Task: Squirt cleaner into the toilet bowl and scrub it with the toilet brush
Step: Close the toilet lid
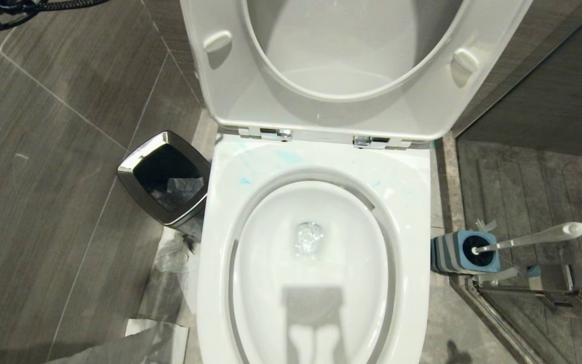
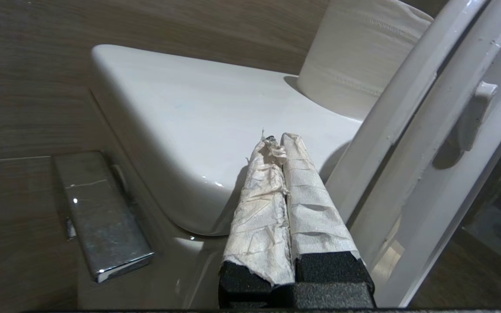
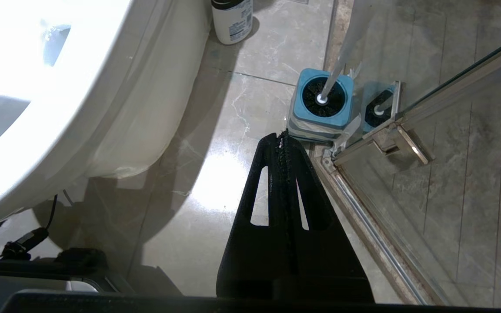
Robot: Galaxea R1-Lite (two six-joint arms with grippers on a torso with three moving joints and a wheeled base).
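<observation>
White glossy porcelain forms the one toilet bowl (image 1: 316, 263), oval in the basin with a squarish rim; its seat and lid (image 1: 351, 65) stand raised at the back on two chrome hinges. Turquoise-blue cleaner (image 1: 271, 162) shows as faint smears and specks on the flat rear part of the rim, just in front of the hinges. A small pool of water sits at the bottom of the basin.

One toilet brush (image 1: 533, 237), with a slim white plastic handle ending in a rounded tip, stands tilted in one square blue holder (image 1: 465, 252) with grey stripes, on the floor just beside the bowl on the robot's right, against a glass shower partition with a metal frame.

One square bin (image 1: 165, 177) with a chrome rim and dark liner stands beside the bowl on the robot's left. One roll of paper (image 2: 359, 48) rests on the cistern top behind the bowl. One white bottle (image 3: 232, 19) stands on the floor beside the bowl's base.

Left gripper (image 2: 276, 143), fingers wrapped in pale tape and pressed together on nothing, is near the cistern beside the raised lid. Right gripper (image 3: 282, 138), black, likewise closed and empty, hangs over the floor near the holder.
</observation>
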